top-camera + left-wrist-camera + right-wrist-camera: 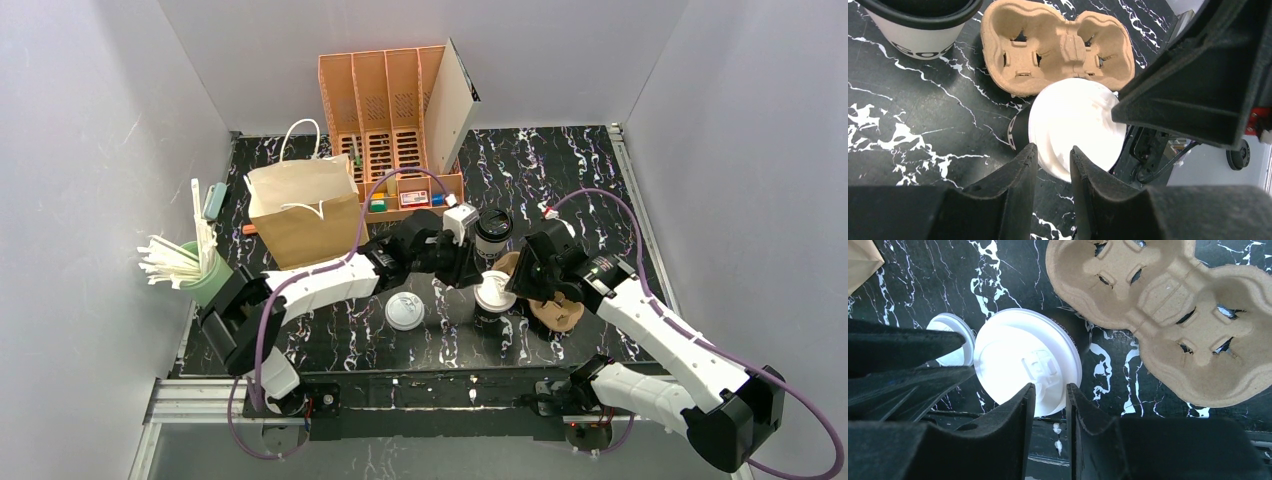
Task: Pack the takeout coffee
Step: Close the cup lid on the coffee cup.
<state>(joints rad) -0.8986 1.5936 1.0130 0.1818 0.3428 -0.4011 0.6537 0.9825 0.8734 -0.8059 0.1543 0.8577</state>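
The white cup with black lid [492, 228] stands upright beside the cardboard carrier [1058, 45], cropped in my left wrist view. My left gripper [1052, 150] and right gripper [1049, 388] have their fingers nearly together at the white-lidded dark cup [492, 293]; I cannot tell whether they are pinching it.

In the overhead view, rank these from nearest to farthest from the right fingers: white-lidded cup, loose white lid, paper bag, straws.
1. White-lidded cup: at the tips of the right fingers.
2. Loose white lid: left of it.
3. Paper bag: back left.
4. Green cup of straws: far left.

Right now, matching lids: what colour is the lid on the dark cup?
Round plastic lid: white; right wrist view.
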